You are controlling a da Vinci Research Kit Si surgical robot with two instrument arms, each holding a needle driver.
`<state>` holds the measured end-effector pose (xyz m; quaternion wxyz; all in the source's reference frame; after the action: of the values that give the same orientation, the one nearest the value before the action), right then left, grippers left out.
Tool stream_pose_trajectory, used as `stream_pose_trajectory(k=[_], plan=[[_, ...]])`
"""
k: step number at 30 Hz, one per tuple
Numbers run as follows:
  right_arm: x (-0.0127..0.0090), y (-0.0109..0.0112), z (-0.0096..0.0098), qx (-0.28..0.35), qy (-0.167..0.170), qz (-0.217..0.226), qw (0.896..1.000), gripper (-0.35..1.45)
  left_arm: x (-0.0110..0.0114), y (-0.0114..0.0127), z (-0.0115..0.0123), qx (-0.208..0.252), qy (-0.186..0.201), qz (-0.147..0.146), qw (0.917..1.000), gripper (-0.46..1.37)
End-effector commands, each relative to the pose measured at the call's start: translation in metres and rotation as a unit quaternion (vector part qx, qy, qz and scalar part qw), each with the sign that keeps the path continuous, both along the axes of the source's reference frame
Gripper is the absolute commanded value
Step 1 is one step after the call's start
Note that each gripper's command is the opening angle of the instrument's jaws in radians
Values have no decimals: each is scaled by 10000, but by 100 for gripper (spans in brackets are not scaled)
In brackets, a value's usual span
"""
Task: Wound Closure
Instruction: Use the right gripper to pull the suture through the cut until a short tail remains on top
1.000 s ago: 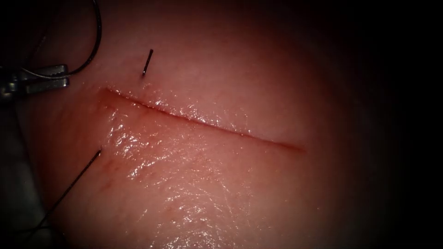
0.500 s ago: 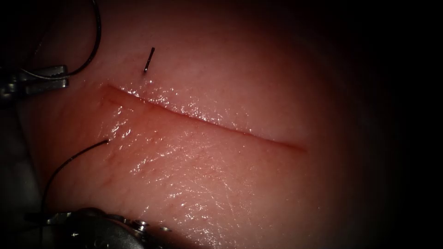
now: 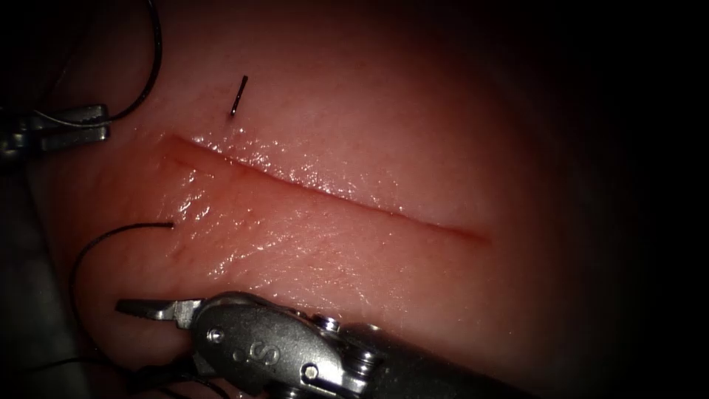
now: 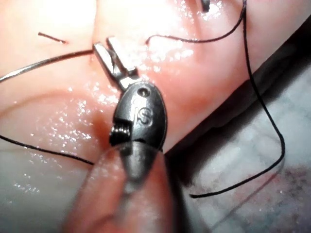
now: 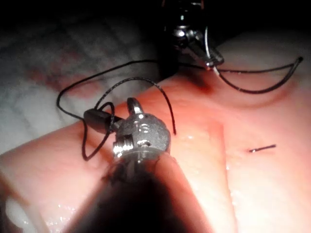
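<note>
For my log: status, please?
Left tool shut on needle near its end, needle outside tissue. Right tool open, empty, by thread. Nothing blocks cut.

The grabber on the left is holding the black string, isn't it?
Not quite. The left tool is holding the curved needle near one end, not the thread. The endoscope view shows the needle arching up from its jaws, outside the tissue.

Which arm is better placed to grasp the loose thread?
Right, probably: right tool, open and empty, sits beside the thread; left tool is shut on the needle near one end, outside the tissue.
</note>
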<state>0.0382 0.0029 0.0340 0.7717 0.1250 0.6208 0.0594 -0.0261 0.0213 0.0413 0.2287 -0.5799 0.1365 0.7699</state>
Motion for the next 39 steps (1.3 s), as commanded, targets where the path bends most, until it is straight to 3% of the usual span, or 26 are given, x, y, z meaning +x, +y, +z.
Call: stream_pose_trajectory(k=[1,6,14,23,35,39], plan=[[-3,1,-1,18,14,-31,10000,131,0,0,0,-2,5,10,10000,-35],[-18,6,-6,16,13,-36,10000,125,0,0,0,-2,5,10,10000,-35],[-42,20,-17,-249,-193,570,9979,134,0,1,0,-2,3,11,10000,-35],[-72,46,-21,-634,-692,1220,9881,144,0,0,0,-2,2,11,10000,-35],[-119,57,-18,-897,-1018,1301,9822,144,0,2,1,-25,11,21,10000,-35],[-128,62,-18,-738,-1036,1563,9795,142,-1,2,1,-25,13,16,10000,-35]])
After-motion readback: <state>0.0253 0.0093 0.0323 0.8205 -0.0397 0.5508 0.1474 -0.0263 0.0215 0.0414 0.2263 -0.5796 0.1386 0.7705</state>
